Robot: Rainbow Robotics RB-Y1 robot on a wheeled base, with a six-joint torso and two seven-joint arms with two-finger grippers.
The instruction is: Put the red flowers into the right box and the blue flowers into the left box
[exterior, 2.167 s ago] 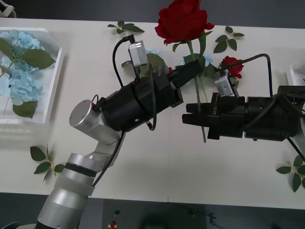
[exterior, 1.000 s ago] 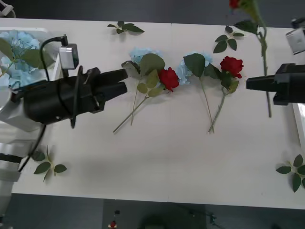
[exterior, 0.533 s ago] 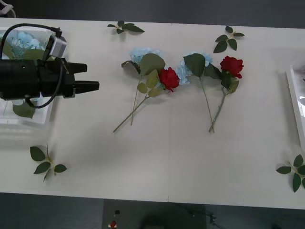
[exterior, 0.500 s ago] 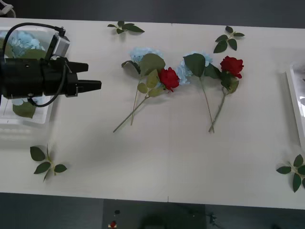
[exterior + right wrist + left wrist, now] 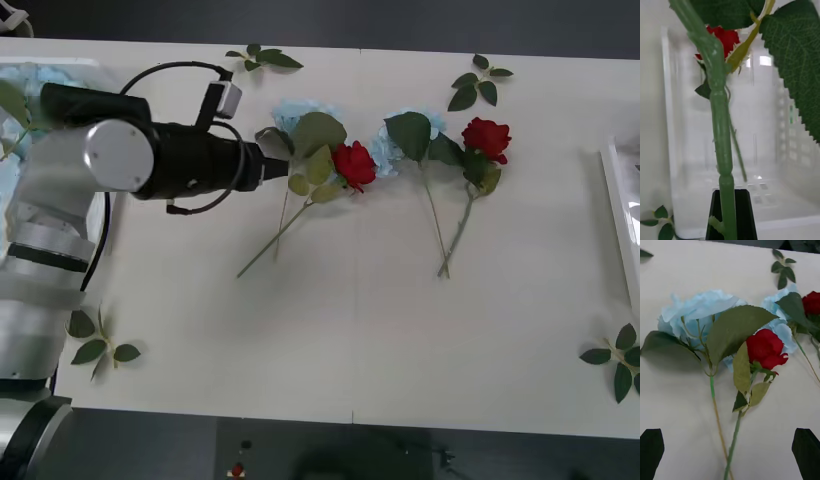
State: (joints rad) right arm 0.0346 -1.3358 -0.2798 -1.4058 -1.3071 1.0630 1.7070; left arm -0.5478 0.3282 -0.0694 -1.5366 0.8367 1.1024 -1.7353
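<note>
The left gripper [image 5: 730,450], jaws wide, is still above and short of the blue hydrangea [image 5: 702,317] stem beside the red rose [image 5: 765,348], while the right gripper's [image 5: 728,213] jaws clamp another rose stem [image 5: 720,123] above the right box [image 5: 733,195] for release.

— Held in the right end effector [image 5: 729,210]?
— Green stem of a red rose [image 5: 720,41], rising past a black finger [image 5: 732,213]; large leaf [image 5: 795,60] alongside.
— Beneath?
— White right box [image 5: 752,157], seemingly with one more stem inside. Leaf sprig [image 5: 660,221] on the table beside it.
</note>
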